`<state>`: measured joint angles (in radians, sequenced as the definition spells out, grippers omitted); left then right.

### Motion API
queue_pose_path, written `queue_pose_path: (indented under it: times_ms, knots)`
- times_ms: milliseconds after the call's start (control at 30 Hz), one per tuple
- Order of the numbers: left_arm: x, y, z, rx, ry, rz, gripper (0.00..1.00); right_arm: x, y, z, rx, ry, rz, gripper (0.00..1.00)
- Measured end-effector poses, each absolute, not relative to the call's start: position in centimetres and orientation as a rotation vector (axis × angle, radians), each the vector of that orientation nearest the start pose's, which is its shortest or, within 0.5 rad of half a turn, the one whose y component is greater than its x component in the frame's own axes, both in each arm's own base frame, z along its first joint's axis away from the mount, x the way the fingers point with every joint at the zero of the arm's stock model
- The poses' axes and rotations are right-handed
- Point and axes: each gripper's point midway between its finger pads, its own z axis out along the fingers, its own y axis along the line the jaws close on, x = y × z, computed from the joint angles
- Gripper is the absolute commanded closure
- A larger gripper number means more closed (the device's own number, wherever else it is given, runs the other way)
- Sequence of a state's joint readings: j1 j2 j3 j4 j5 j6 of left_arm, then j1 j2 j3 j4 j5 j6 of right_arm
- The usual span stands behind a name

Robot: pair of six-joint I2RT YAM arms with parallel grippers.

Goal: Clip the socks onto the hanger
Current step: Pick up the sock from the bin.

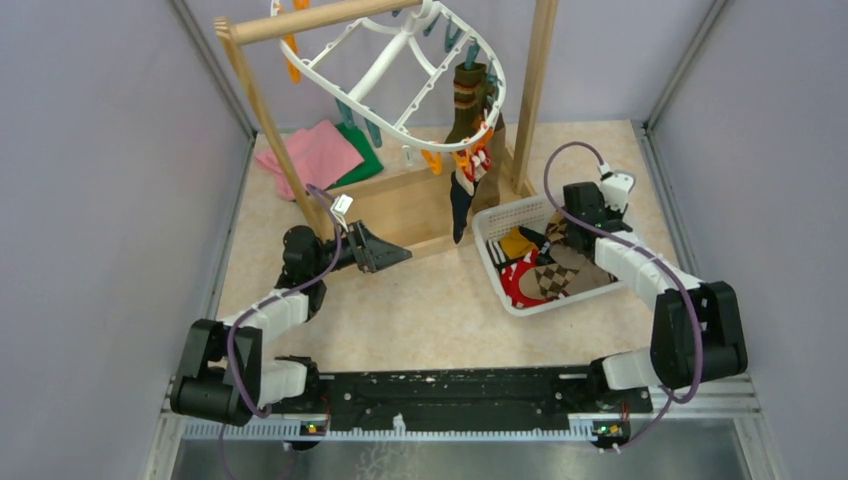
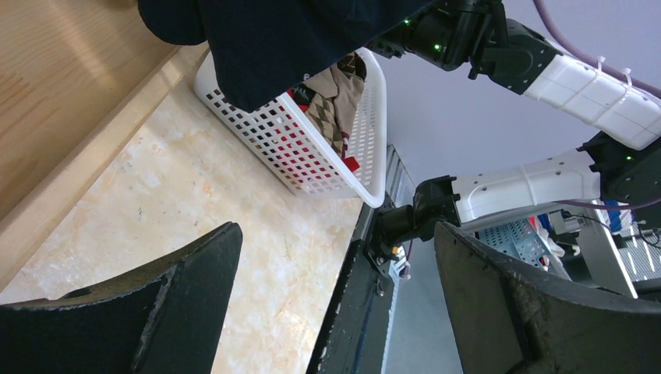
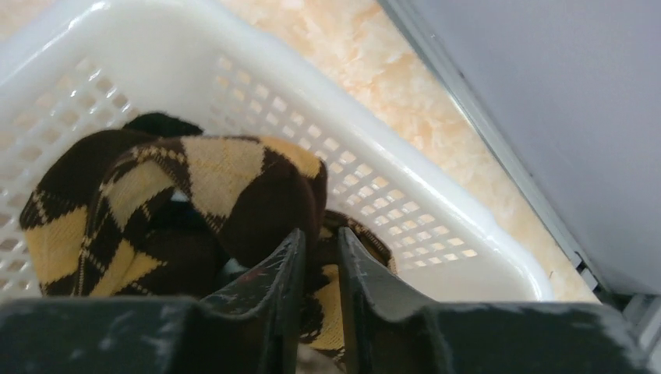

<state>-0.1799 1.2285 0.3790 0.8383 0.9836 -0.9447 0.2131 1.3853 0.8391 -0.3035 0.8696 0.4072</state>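
Down at the bottom edge, closest in, sits the black mounting rail (image 1: 450, 398) with both arm bases on it. Beyond it spreads the beige marbled table (image 1: 420, 300). At the top of the frame the wooden pole rack (image 1: 410, 205) carries the white oval hanger (image 1: 383, 68), tilted, upper centre. Three socks hang from its right side: a brown-green striped sock (image 1: 470, 100) highest, a red-and-white sock (image 1: 481, 160) under it, and a navy sock (image 1: 460, 205) lowest, dangling in front of the rack's base. Right of centre, the white perforated basket (image 1: 488, 255) holds the loose ones. The right gripper (image 3: 319, 238) is down inside it, fingers nearly together, still closing over the brown argyle sock (image 3: 210, 179). At centre left, the left gripper (image 1: 385, 255) sits near the rack's base, jaws spread wide, nothing between them. A pink cloth (image 1: 315, 155) and a green cloth (image 1: 362, 160) lie at upper left. Orange clips (image 1: 432, 160) and teal clips (image 1: 350, 112) dangle off the hanger.
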Motion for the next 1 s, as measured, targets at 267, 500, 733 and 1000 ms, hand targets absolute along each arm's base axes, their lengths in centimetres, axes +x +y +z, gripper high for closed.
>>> queue_pose_path:
  times_ms: [267, 500, 733, 1000]
  knots:
    - [24.4, -21.3, 19.2, 0.201, 1.837, -1.603, 0.01, 33.4, -4.7, 12.3, 0.538, 2.054, -0.597, 0.99]
    - [24.2, -21.3, 19.3, 0.203, 1.842, -1.604, 0.01, 34.3, -3.9, 15.2, 0.516, 1.973, -0.488, 0.24]
    - [24.4, -21.3, 19.6, 0.208, 1.837, -1.603, 0.01, 35.2, -4.7, 13.4, 0.492, 2.033, -0.489, 0.29]
    - [24.4, -21.3, 19.8, 0.213, 1.834, -1.604, 0.01, 36.2, -4.6, 9.9, 0.423, 2.15, -0.456, 0.74]
